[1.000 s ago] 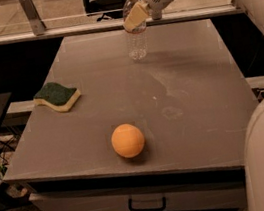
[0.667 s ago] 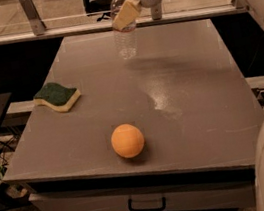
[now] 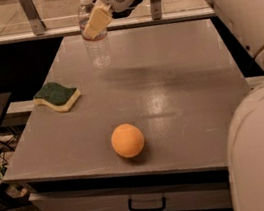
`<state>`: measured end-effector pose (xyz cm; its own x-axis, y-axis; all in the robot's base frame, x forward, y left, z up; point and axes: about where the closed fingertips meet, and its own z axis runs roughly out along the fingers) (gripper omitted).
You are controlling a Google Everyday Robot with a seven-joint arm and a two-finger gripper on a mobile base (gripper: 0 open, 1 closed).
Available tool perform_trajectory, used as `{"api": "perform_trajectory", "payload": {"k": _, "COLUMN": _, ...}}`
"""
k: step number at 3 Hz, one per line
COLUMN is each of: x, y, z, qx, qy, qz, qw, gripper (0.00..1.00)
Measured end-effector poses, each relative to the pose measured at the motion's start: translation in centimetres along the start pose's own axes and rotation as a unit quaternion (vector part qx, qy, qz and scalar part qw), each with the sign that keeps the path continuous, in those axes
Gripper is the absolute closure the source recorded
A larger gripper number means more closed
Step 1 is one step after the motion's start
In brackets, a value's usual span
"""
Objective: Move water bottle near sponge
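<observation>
Gripper (image 3: 93,26) over table (image 3: 180,89) rear covers part of water bottle's upper body; far finger prob. hidden.

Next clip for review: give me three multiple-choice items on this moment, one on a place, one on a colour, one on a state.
1. Where does the sponge lie?
A) near the table's left edge
B) at its right edge
C) on the floor

2. What colour is the ball?
A) green
B) orange
C) blue

3. What is the gripper doing?
A) hanging open over the ball
B) pressing the sponge
C) gripping the water bottle

Answers:
1 A, it sits by the left edge.
2 B, it is plainly orange.
3 C, over the table's far side, its finger clamps the bottle's upper part.
</observation>
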<state>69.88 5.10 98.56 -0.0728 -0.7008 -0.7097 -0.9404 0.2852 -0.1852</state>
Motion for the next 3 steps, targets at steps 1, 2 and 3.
{"api": "perform_trajectory", "payload": {"k": 1, "x": -1.2, "y": 1.1, "z": 3.7, "qx": -0.044, "qy": 0.011, "qz": -0.024, "qw": 0.9987, "gripper": 1.00}}
{"api": "perform_trajectory", "payload": {"k": 2, "x": -1.3, "y": 1.5, "z": 5.7, "qx": -0.065, "qy": 0.020, "qz": -0.029, "qw": 0.9973, "gripper": 1.00}}
{"api": "perform_trajectory", "payload": {"k": 3, "x": -1.7, "y": 2.1, "z": 7.0, "qx": -0.081, "qy": 0.022, "qz": -0.034, "qw": 0.9959, "gripper": 1.00}}
